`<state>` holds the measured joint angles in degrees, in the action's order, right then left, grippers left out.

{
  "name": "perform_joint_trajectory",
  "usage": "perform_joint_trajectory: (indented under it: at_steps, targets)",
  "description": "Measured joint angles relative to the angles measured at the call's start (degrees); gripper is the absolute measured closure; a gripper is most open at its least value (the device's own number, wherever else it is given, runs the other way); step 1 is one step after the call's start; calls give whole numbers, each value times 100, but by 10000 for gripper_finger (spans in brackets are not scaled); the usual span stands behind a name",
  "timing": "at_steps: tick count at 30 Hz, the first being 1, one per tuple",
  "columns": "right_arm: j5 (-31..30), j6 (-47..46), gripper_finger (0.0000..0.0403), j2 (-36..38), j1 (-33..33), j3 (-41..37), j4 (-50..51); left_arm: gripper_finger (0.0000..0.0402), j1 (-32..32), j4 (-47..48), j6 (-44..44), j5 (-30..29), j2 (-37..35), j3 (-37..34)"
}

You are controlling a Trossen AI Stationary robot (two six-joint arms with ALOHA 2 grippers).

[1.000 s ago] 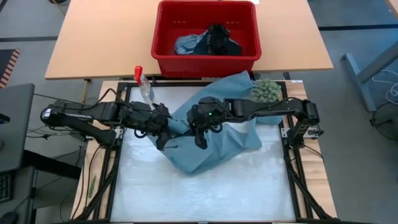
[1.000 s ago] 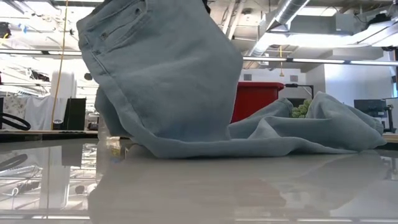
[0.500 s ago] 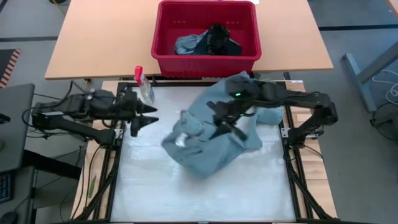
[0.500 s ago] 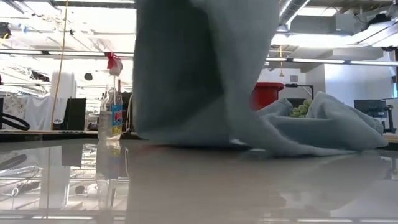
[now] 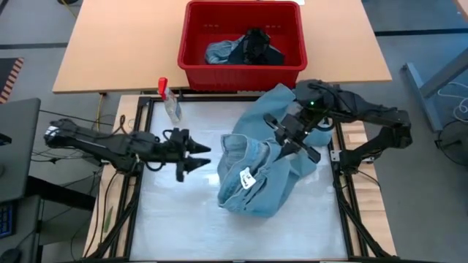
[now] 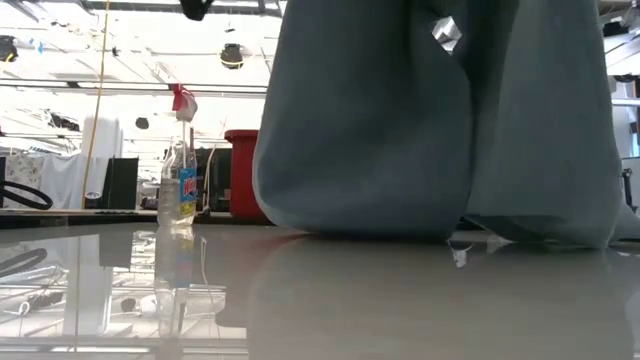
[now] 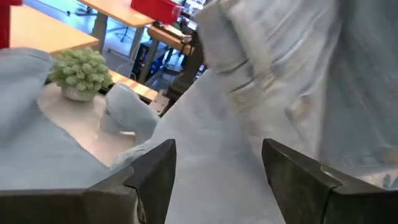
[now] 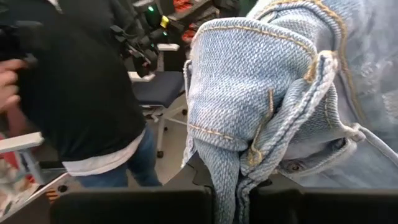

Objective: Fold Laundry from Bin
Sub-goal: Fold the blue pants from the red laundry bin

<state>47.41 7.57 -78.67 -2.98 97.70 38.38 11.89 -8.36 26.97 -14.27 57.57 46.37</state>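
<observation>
Between right claw [image 5: 298, 139] fingers, denim laundry [image 5: 259, 174].

Grey floor [image 5: 417, 219], tan wooden table [image 5: 117, 44], bright ceiling lights [image 6: 120, 60], person in black top [image 8: 74, 93]

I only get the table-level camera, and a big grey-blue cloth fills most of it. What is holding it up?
Observer: The right arm. Its jaws are shut on the waistband of a pair of jeans.
Operator: Where is the other arm?
Observer: The left arm reaches in beside the jeans without touching them, jaws open.
Operator: I see a bit of a red tub behind. Anything in it?
Observer: Yes, the tub holds more clothes, some dark and some grey-blue.
</observation>
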Motion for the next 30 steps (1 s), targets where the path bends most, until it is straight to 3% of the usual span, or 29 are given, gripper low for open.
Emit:
perform_joint_trajectory:
  at_steps: [6, 10, 17, 25, 30]
  targets:
    - [86, 0, 360, -80, 128, -148, -132, 176, -130, -1331, -36, 516, 769, -3]
    - [179, -59, 360, -142, 201, -167, -133, 176, -304, -1512, 121, 189, 1059, -5]
    - [226, -103, 360, -111, 229, -165, -200, 176, -430, -1686, 61, 334, 1397, 268]
    - [257, -214, 360, -114, 266, -165, -196, 176, -602, -2577, -145, 1741, 1535, 380]
    - [362, -304, 360, -112, 262, -165, -202, 176, -652, -2653, -235, 1972, 1394, 380]
